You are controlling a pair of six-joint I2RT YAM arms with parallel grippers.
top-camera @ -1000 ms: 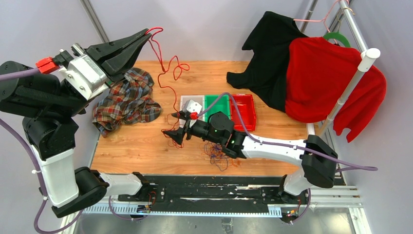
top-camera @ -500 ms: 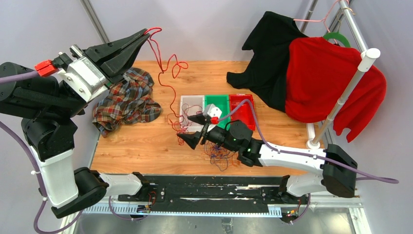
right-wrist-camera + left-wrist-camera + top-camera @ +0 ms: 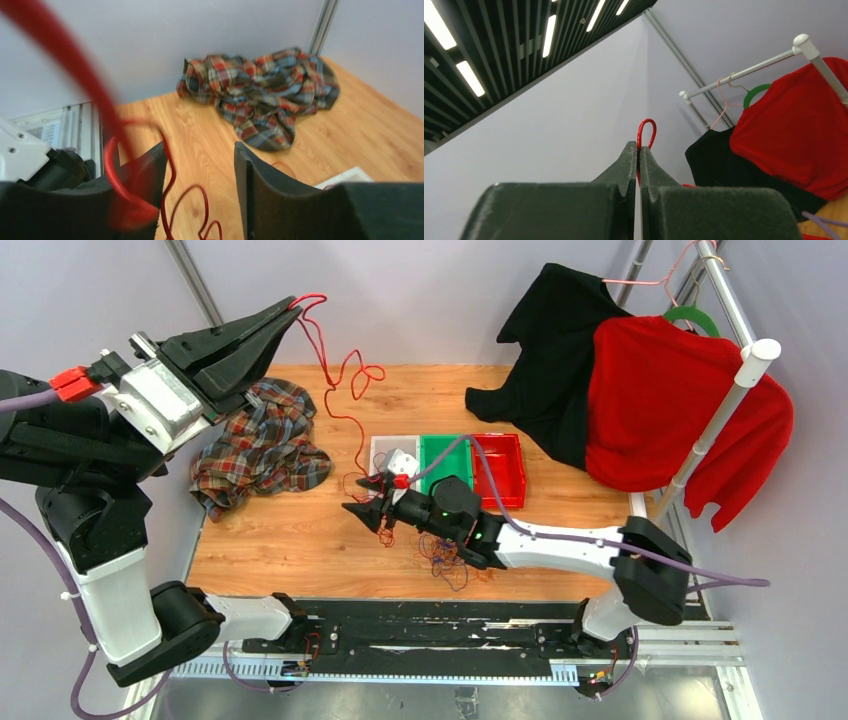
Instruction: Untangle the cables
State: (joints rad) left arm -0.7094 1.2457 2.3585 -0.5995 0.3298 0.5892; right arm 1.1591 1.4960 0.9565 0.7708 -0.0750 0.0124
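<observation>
My left gripper (image 3: 288,308) is raised high at the back left and shut on a thin red cable (image 3: 322,358). The cable hangs down in loose curls to the table. In the left wrist view its loop (image 3: 646,131) sticks out above the shut fingertips (image 3: 630,155). A tangle of red, orange and purple cables (image 3: 446,558) lies on the table near the front, under my right arm. My right gripper (image 3: 368,506) is well above the table beside the hanging cable, and it is open. In the right wrist view the red cable (image 3: 75,65) crosses in front of its left finger (image 3: 145,170).
A plaid cloth (image 3: 262,445) lies at the left of the wooden table (image 3: 290,540). Clear, green (image 3: 446,452) and red (image 3: 503,466) bins stand mid-table. Black (image 3: 550,370) and red (image 3: 670,410) garments hang on a white rack (image 3: 716,412) at the right.
My right arm swung right and then came back left towards the hanging red cable. My left gripper shifted slightly up and left with the cable still in it.
</observation>
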